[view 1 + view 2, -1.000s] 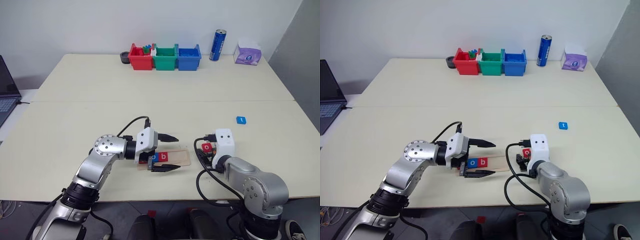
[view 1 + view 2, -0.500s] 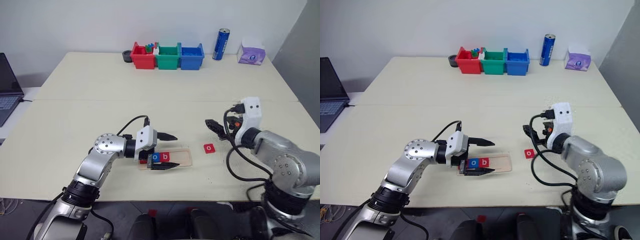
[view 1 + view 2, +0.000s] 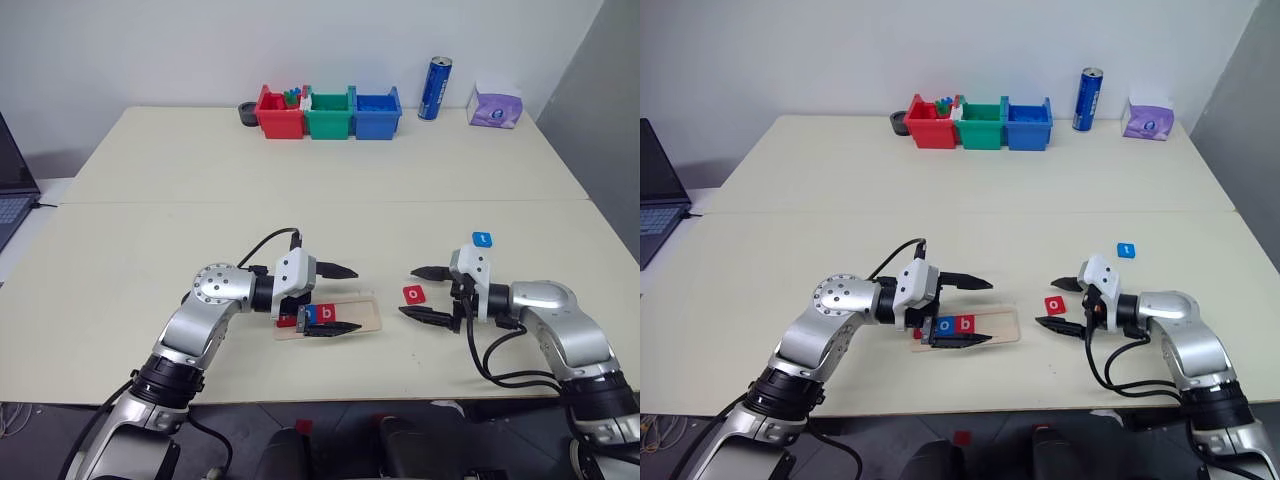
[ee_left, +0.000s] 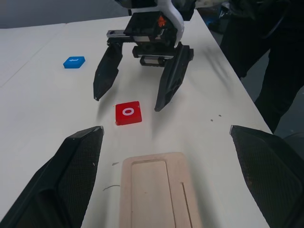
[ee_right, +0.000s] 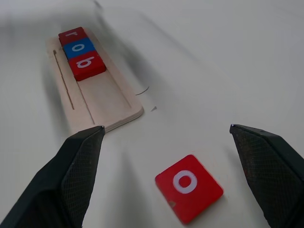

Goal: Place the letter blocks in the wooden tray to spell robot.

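Observation:
The wooden tray [image 3: 362,317] lies near the table's front edge. At its left end sit three letter blocks: red r [image 5: 73,34], blue o [image 5: 80,47] and red b [image 5: 87,64]. My left gripper [image 3: 356,299] is open, with one finger on each side of the tray. A red o block [image 3: 414,294] lies on the table just right of the tray. My right gripper [image 3: 407,291] is open and points left at the tray, with that block low between its fingertips and not gripped. A blue t block [image 3: 483,240] lies farther back on the right.
Red [image 3: 280,112], green [image 3: 330,112] and blue bins [image 3: 378,110] line the far edge, with a blue can [image 3: 435,88] and a purple tissue pack [image 3: 495,105] to their right. A laptop [image 3: 8,190] is at the left edge.
My right arm lifted off the red o block, swung out to the right, then came back low with its fingers level towards the tray. The block stayed put. The left gripper has not moved.

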`<state>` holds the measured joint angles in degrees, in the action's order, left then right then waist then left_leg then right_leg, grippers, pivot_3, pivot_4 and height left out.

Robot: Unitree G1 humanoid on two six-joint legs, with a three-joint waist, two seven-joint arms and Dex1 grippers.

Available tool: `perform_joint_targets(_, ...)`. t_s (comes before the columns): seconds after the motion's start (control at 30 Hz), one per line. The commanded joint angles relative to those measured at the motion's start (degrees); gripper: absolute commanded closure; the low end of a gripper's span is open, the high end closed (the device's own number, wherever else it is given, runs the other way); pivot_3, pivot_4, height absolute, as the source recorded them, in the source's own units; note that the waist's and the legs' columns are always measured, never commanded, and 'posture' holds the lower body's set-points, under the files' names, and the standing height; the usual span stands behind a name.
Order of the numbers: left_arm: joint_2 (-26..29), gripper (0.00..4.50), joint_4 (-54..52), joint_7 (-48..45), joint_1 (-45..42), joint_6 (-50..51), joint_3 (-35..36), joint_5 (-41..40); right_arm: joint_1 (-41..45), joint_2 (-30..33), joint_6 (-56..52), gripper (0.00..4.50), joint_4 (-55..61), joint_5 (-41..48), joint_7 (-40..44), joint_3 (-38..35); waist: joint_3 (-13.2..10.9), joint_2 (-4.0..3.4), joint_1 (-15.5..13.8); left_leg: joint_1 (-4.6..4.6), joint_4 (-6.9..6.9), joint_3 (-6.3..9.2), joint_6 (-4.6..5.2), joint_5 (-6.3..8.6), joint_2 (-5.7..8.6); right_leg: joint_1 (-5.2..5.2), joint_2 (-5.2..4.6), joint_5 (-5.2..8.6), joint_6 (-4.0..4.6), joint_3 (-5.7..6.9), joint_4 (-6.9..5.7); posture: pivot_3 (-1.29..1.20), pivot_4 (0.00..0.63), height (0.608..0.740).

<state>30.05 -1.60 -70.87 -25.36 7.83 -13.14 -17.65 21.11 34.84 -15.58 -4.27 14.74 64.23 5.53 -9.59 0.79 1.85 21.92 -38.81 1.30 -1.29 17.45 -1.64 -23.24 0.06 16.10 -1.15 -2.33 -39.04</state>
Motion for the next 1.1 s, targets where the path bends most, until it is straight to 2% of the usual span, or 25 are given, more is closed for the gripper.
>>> perform_joint_targets(0.03,-0.23,0.00,-0.76,-0.07,-0.73,-0.91,0.55,-0.40,1.83,-0.21,5.41,0.02,-5.17,-1.60,2.10,1.23,0.00,0.00,-0.14,0.02,0.00,0.00,0.00,0.00,0.00,0.00,-0.02,0.00,0.00,0.00,0.02,0.00,0.150,0.740)
perform_joint_targets(0.23,-0.21,0.00,-1.17,0.06,-0.77,-0.66,0.55,-0.48,1.64,0.98,9.44,0.02,-9.80,-2.84,5.33,2.69,0.00,0.00,-0.22,0.03,-0.01,0.00,-0.01,-0.01,0.00,0.00,-0.12,0.00,0.00,0.00,0.00,0.00,0.150,0.740)
perform_joint_targets(0.5,-0.20,0.00,-1.00,-0.38,-1.05,-0.74,0.40,-0.54,2.16,0.31,12.46,0.02,-13.25,-3.85,5.23,2.91,0.00,0.00,-0.21,0.00,-0.03,0.01,-0.01,-0.01,0.00,0.03,-0.12,-0.01,0.01,0.01,-0.03,0.00,0.150,0.740)
perform_joint_targets(0.6,-0.18,0.00,-0.75,-0.71,-1.28,-0.89,0.37,-0.55,2.21,0.25,12.77,0.58,-13.59,-3.73,5.33,2.78,0.00,0.00,-0.21,0.00,-0.05,0.00,-0.02,-0.01,0.00,0.04,-0.13,-0.01,0.01,0.00,-0.05,0.00,0.150,0.740)
perform_joint_targets(0.8,-0.37,0.00,-0.31,-1.43,-1.78,-1.09,0.28,-0.46,2.15,0.25,13.61,2.74,-13.90,-3.84,5.01,2.78,0.00,0.00,-0.21,0.00,-0.05,0.01,-0.02,-0.01,0.00,0.04,-0.13,-0.01,0.01,0.01,-0.04,0.00,0.150,0.740)
perform_joint_targets(0.83,-0.39,0.00,-0.26,-1.52,-1.83,-1.13,0.28,-0.45,2.07,0.34,13.85,2.89,-13.86,-4.03,4.91,2.85,0.00,0.00,-0.21,0.00,-0.05,0.01,-0.02,-0.01,0.00,0.04,-0.13,-0.01,0.01,0.02,-0.05,0.00,0.150,0.740)
perform_joint_targets(1.1,0.49,0.00,-0.40,-2.46,-1.22,-1.44,1.06,-1.13,2.29,-0.57,12.09,2.89,-8.62,-2.62,5.11,3.17,0.00,0.00,-0.21,0.00,-0.06,0.01,-0.02,-0.01,0.00,0.04,-0.13,-0.01,0.01,0.01,-0.05,0.00,0.150,0.740)
